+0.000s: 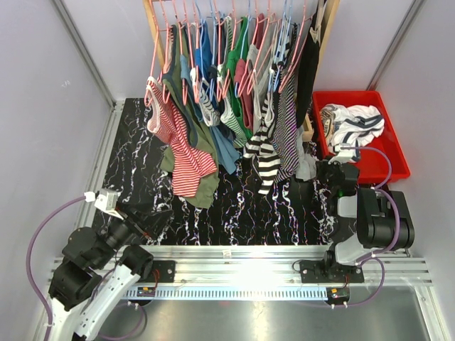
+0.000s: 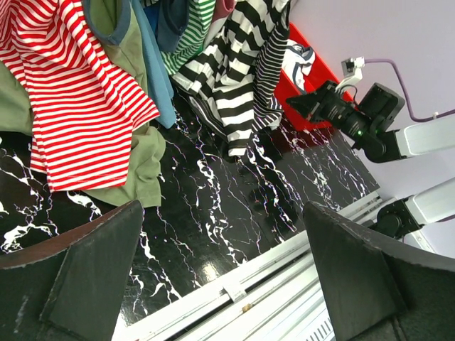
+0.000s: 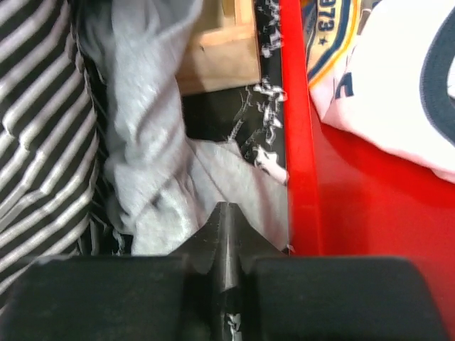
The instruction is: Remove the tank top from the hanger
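Several tank tops hang on pink hangers [image 1: 158, 53] from a wooden rack at the back. A red-and-white striped one [image 1: 183, 153] hangs lowest on the left and shows in the left wrist view [image 2: 78, 106]. A black-and-white striped one [image 1: 264, 153] hangs in the middle. A grey garment [image 1: 307, 167] hangs at the rack's right end. My left gripper [image 1: 151, 217] is open and empty, high at the near left, its jaws wide apart [image 2: 222, 209]. My right gripper [image 1: 302, 188] is shut, its tip [image 3: 224, 209] just short of the grey garment [image 3: 149, 142].
A red bin [image 1: 394, 153] with removed white and striped clothes [image 1: 352, 124] stands at the right; its rim [image 3: 298, 142] runs just right of my right gripper. The rack's wooden base [image 3: 220, 50] sits behind the grey garment. The black marbled tabletop [image 1: 227, 206] ends at a metal rail.
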Motion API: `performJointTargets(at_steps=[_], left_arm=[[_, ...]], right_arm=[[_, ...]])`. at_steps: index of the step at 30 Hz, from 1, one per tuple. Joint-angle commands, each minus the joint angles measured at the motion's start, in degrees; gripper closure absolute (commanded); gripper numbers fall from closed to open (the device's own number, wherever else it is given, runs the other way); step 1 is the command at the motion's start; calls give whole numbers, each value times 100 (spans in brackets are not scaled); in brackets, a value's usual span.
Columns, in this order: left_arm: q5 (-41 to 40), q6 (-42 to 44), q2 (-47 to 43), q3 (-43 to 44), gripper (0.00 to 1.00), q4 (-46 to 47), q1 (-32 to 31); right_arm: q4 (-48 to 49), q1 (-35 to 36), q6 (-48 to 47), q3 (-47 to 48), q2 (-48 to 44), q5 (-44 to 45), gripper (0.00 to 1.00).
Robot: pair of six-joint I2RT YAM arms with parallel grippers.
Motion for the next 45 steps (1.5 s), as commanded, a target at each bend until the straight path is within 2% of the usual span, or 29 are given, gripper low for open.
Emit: performJointTargets(at_steps=[1,2,9,15,25,45], left_arm=[[-73,95,-772,-56,1,296,-14],[-38,104,-790,-56,1,305,-14],[6,43,-930,-39,1,262,-22],[525,-133,-939,-162,1,393,-22],[104,15,-948,462,1,-186,-22],[604,69,-948,23,1,94,-40]], right_arm=[[268,-106,-193,274,9,-16,66],[222,-106,-193,301,-1,45,1],[178,-106,-122,363,43,186,0],[186,-106,-131,363,35,186,0],[178,-106,-123,363,35,186,0],[186,-106,-131,363,35,186,0]])
